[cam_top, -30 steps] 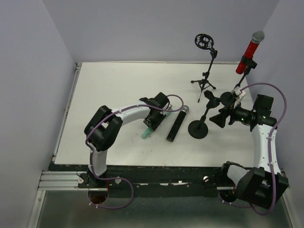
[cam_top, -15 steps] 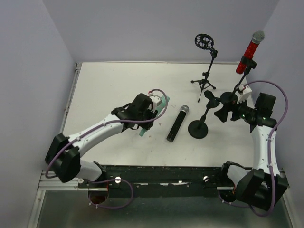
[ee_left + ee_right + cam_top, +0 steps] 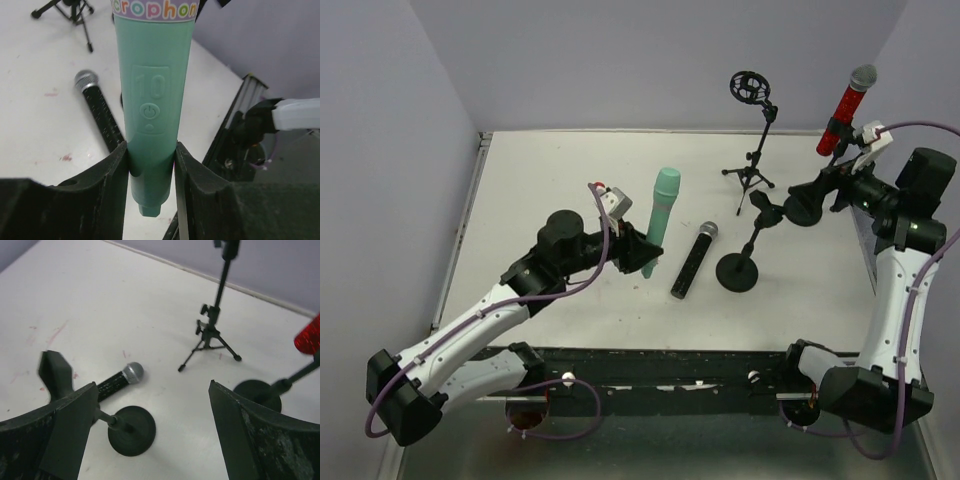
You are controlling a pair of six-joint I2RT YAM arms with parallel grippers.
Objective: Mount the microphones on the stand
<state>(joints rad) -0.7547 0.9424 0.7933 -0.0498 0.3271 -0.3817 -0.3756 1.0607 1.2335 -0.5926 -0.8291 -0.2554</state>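
Nearest the arms, the left gripper (image 3: 151,167) is clenched on the tail end of the mint-green microphone (image 3: 662,205), holding it nearly upright, clear of the white table (image 3: 540,200). Just to its right the black microphone (image 3: 690,262) lies flat beside a round-base stand (image 3: 738,272) with an empty clip. To seat the green one well, it should probably travel high over the black one, tilt to match the clip and press in squarely while the right gripper (image 3: 152,386), fingers spread and empty, steadies that stand. Farther back are a tripod stand (image 3: 752,170) and the red microphone (image 3: 846,110), already clipped in.
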